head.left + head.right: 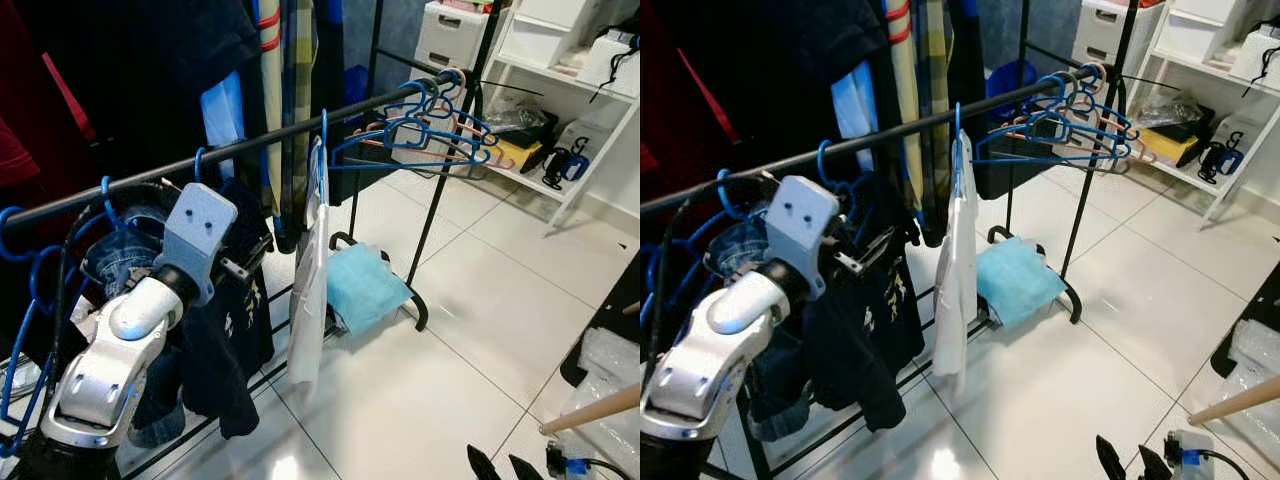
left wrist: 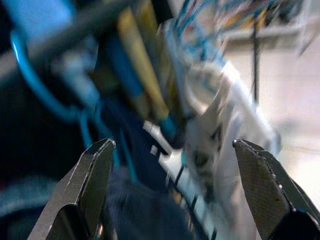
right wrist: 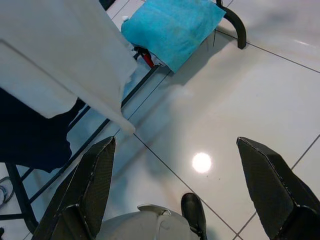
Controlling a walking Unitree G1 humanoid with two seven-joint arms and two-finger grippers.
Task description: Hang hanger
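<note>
- Reaching up, the left gripper (image 2: pixel 170 195) is hanging just under the rail (image 1: pixel 250 143), beside the dark shirt (image 1: pixel 865 340).
- Its fingers (image 2: pixel 85 195) are spreading wide apart, holding nothing.
- A blue hanger (image 1: pixel 200 160) is sitting with its hook over the rail, right above that gripper. The dark shirt is hanging from it.
- Next along the rail, another blue hook (image 1: pixel 323 130) is holding a white cloth (image 1: pixel 310 300).
- Many bare hangers (image 1: pixel 430 130) are bunching at the far end of the rail.
- The right gripper (image 3: pixel 175 200) is hanging low, well below the rail, pointing at the floor (image 3: pixel 260 90). Its fingers (image 3: pixel 90 195) are wide apart too, and empty.
- A teal bag (image 3: pixel 170 25) is lying on the floor under the rail.
- I think the hanger is light and stiff, but thin and slippery. The shirt on it is soft and makes it swing.
- I think the best spot to grab is the neck just under the hook, so it is not tipping.
- I think the hanger is already up, so the job is looking nearly done.
</note>
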